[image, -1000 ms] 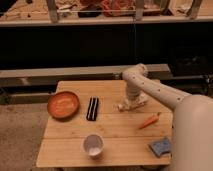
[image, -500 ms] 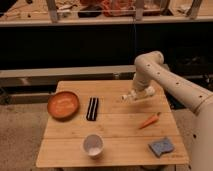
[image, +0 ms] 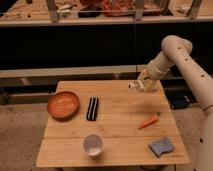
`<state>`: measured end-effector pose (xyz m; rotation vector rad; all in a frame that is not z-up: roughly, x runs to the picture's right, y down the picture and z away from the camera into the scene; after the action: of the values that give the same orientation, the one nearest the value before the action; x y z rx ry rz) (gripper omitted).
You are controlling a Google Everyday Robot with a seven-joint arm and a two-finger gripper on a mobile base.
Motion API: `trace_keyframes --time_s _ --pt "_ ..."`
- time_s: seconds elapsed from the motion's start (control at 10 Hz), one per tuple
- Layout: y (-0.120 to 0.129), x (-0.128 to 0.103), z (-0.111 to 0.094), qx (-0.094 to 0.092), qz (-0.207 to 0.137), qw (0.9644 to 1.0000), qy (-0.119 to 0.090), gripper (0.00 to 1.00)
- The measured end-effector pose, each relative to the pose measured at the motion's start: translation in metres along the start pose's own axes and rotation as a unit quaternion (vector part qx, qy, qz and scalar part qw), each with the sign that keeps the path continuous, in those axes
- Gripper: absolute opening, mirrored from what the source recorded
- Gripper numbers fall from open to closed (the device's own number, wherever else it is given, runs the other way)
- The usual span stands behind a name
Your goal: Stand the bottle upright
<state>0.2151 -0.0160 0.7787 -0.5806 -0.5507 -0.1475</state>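
Bottle (image: pixel 134 85), half hidden, held in gripper (image: pixel 144 84) above table (image: pixel 120 127).

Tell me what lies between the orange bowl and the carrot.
The camera view shows a black bar between bowl and carrot; the gripper is above the table's far right edge.

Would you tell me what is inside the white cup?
The white cup looks empty, uncovered. The end effector holds the bottle above the far right of the table.
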Motion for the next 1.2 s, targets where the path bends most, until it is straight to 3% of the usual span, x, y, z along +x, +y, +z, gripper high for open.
trace_keyframes --time_s 0.2,0.4,0.5,0.7,0.9,1.2 --pt "-0.002 -0.005 0.0 0.008 -0.005 0.9998 -0.02 0.0" --pt "0.001 -0.005 -0.001 0.02 0.027 0.997 -0.07 0.0" --pt "0.01 -0.007 0.0 0.025 0.056 0.9922 -0.108 0.0" --pt "0.033 -0.01 0.004 0.028 0.103 0.9816 -0.158 0.0" --pt "0.049 -0.019 0.007 0.031 0.127 0.9739 -0.186 0.0" --pt "0.076 -0.032 0.006 0.049 0.139 0.9634 -0.224 0.0"
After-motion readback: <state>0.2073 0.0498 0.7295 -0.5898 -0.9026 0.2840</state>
